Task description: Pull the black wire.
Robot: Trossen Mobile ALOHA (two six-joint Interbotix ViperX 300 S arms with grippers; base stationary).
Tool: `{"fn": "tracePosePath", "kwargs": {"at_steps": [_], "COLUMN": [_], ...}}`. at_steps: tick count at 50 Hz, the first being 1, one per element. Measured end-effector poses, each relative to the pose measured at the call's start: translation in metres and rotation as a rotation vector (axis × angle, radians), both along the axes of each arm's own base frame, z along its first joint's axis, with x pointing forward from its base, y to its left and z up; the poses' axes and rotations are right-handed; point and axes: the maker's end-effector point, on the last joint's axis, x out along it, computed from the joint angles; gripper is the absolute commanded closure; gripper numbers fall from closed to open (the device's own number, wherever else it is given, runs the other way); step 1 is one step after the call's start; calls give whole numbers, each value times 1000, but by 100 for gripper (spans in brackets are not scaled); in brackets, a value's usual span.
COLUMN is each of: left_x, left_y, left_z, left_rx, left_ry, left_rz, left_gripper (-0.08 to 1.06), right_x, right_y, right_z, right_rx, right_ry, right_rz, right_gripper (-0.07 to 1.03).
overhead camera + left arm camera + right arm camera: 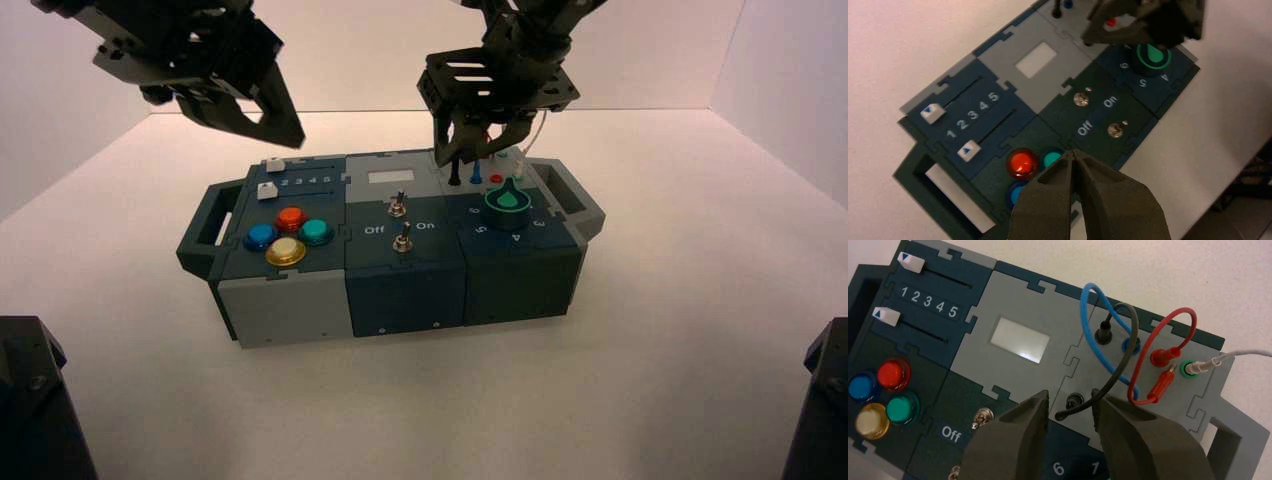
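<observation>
Right gripper (457, 158) above the box (408, 289) (left gripper (290, 138) aloft too)

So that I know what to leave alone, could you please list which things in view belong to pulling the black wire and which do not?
Part of the job:
- black wire
- right gripper, over the wire sockets

Not part:
- blue wire
- red wire
- sliders
- left gripper, idle

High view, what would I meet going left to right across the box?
Left-end handle, blue button, green button, metal switch nearer the camera, knob with green marker, right-end handle.
</observation>
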Motion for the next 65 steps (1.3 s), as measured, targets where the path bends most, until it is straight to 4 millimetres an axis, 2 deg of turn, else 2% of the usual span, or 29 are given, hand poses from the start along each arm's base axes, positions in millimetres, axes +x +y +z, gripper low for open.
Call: {"fn": "tracePosePath", "kwargs": {"at_steps": [2, 3, 5, 9, 10, 28, 33, 40, 45, 51, 54, 57, 58, 60, 65], "left_x": [0, 1, 1, 0, 0, -1, -1, -1, 0, 0, -1, -1, -1, 0, 0], "left_y": [0, 1, 1, 0, 0, 1, 1, 1, 1, 1, 1, 1, 1, 1, 1], "left_z": [0, 0, 0, 1, 1, 2, 3, 3, 4, 5, 5, 7, 7, 9, 10], "left_rx": [0, -1, -1, -2, -3, -2, -5, -7, -8, -10, -13, -17, -19, -23, -28], "left_ry": [0, -1, -1, -2, -3, -2, -4, -6, -7, -9, -11, -13, -15, -21, -24], "left_rz": [2, 3, 5, 2, 2, 1, 2, 2, 2, 2, 3, 5, 5, 3, 5], "left_gripper": [101, 101, 101, 101, 101, 101, 101, 101, 101, 101, 101, 101, 101, 101, 101], "right_x": [2, 3, 2, 5, 5, 9, 10, 17, 20, 23, 23, 24, 24, 26, 31], "right_y": [2, 2, 3, 5, 5, 5, 5, 3, -4, -5, -2, 1, 1, 2, 3], "right_z": [0, -1, -3, -7, -9, -5, 7, 48, 57, 57, 57, 55, 54, 54, 57], "right_rx": [-1, -4, -9, -21, -25, -45, -28, 37, 48, 51, 55, 56, 56, 56, 64], "right_ry": [5, 8, 17, 37, 41, 63, 39, -48, -70, -79, -86, -89, -88, -90, -101], "right_rz": [0, 0, 3, 5, 5, 17, 17, 0, -14, -21, -15, -12, -14, -14, -21], "right_gripper": [56, 64, 72, 98, 100, 99, 99, 99, 99, 98, 93, 78, 68, 60, 55]}}
